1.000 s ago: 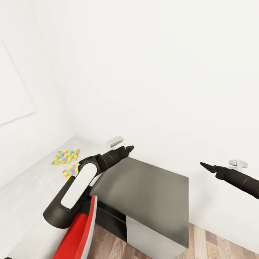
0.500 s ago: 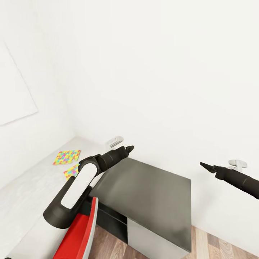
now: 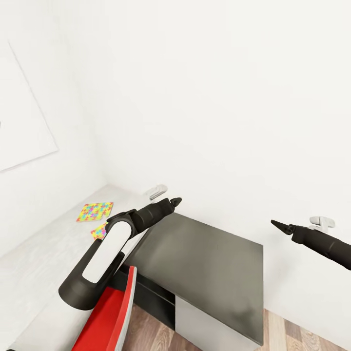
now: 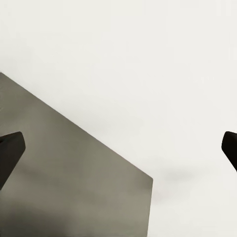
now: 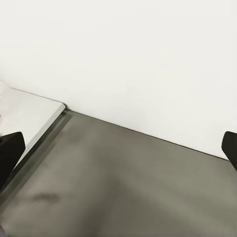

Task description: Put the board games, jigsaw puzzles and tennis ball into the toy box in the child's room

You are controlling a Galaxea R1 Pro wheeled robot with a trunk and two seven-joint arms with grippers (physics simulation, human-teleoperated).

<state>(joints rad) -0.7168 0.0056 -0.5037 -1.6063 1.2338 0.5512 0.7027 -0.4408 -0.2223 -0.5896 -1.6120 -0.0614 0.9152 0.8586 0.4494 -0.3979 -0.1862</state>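
Two jigsaw puzzles lie on the pale table (image 3: 44,253) at the left of the head view. One jigsaw puzzle (image 3: 95,211) lies in full sight; the other jigsaw puzzle (image 3: 100,230) is partly hidden behind my left arm. My left gripper (image 3: 174,201) hovers over the back corner of a dark-topped cabinet (image 3: 204,263), to the right of the puzzles. My right gripper (image 3: 279,224) hangs in the air beyond the cabinet's right edge. Both are open and hold nothing: the fingertips (image 4: 10,148) (image 5: 11,148) stand far apart in each wrist view. The board games, tennis ball and toy box are out of view.
A white wall stands close behind the cabinet and table. Two small white parts of my arms show by the grippers. A red and grey object (image 3: 109,317) rises at the bottom left by the table. Wooden floor (image 3: 292,336) shows at the bottom right.
The whole head view has shifted a little, so the camera has turned; puzzles and cabinet slid slightly rightward in the picture. Both arms keep the same pose, grippers still open.
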